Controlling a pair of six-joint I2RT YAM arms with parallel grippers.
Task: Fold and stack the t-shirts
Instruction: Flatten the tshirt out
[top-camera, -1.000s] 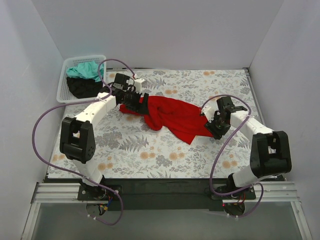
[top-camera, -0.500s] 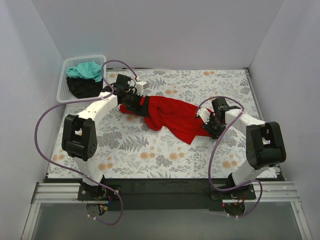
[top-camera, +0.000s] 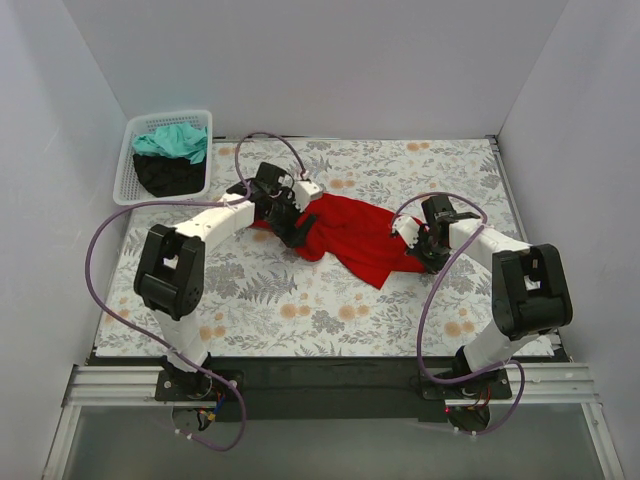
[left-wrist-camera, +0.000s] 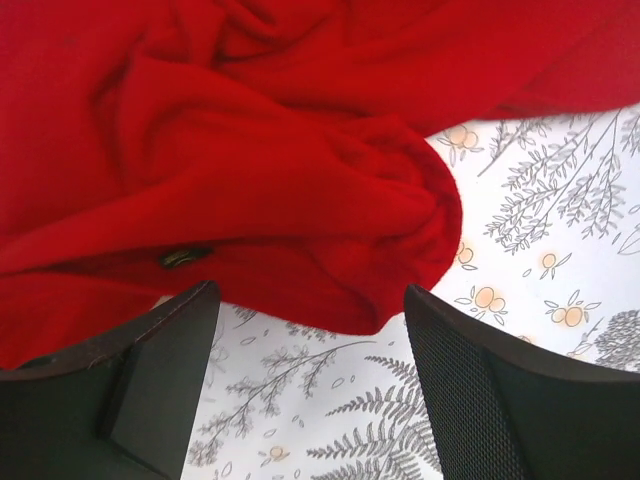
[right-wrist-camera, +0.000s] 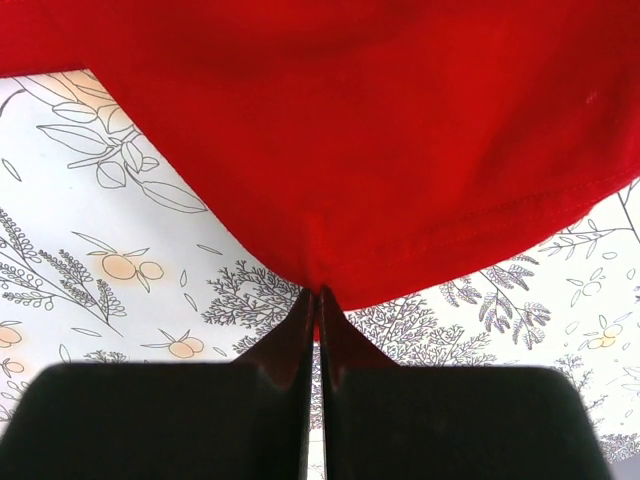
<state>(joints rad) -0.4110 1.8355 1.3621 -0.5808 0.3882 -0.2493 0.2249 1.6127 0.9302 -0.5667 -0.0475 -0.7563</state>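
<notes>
A bright red t-shirt (top-camera: 352, 232) lies crumpled across the middle of the flowered table (top-camera: 300, 300). My left gripper (top-camera: 298, 226) hovers open over the shirt's left end; in the left wrist view its fingers (left-wrist-camera: 150, 370) straddle bare cloth-covered table just below a bunched red fold (left-wrist-camera: 300, 200). My right gripper (top-camera: 425, 245) is shut on the red t-shirt's hem at its right end, the edge pinched between the fingertips (right-wrist-camera: 318, 300). A teal t-shirt (top-camera: 172, 141) and a black t-shirt (top-camera: 168, 175) lie in the basket.
A white lattice basket (top-camera: 130, 160) sits at the back left corner, on the table's patterned cover. White walls close in the back and both sides. Purple cables loop off both arms.
My right gripper moved in to the shirt's right edge and shut on its hem. My left gripper came down over the shirt's left end and stayed open.
</notes>
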